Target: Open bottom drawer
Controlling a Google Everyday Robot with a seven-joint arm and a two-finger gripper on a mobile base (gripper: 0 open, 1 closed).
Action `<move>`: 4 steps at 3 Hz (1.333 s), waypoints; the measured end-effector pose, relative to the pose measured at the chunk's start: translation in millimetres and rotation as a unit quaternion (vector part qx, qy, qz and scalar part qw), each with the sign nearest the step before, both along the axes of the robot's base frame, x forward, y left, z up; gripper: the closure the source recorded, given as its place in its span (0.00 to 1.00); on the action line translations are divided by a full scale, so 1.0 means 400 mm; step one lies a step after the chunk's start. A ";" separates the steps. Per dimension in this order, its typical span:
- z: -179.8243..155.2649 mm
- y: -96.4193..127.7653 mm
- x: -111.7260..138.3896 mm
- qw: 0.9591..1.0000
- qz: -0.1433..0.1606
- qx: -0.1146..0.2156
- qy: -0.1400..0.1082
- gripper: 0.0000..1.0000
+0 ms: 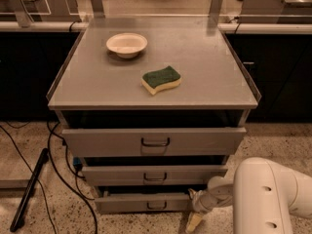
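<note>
The bottom drawer (pixel 126 202) is the narrowest grey front at the foot of the cabinet, with a small dark loop handle (pixel 156 205) at its centre. It stands pulled out a little, with a dark gap above it. My gripper (pixel 194 217) hangs low at the drawer's right end, just right of the handle, its pale fingers (pixel 193 222) pointing down to the floor. The white arm (pixel 273 196) fills the lower right corner.
The middle drawer (pixel 155 174) and top drawer (pixel 155 141) above also stand partly out. On the cabinet top (pixel 214 72) lie a white bowl (pixel 126 44) and a green-and-yellow sponge (pixel 161 79). Cables (pixel 61 160) and a dark bar (pixel 28 190) lie on the floor at left.
</note>
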State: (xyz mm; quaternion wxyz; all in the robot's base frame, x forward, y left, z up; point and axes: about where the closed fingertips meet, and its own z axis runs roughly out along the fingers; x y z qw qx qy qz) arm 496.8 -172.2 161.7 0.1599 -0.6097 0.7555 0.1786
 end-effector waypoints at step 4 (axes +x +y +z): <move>0.014 -0.022 -0.056 0.998 -0.014 0.036 0.049 0.00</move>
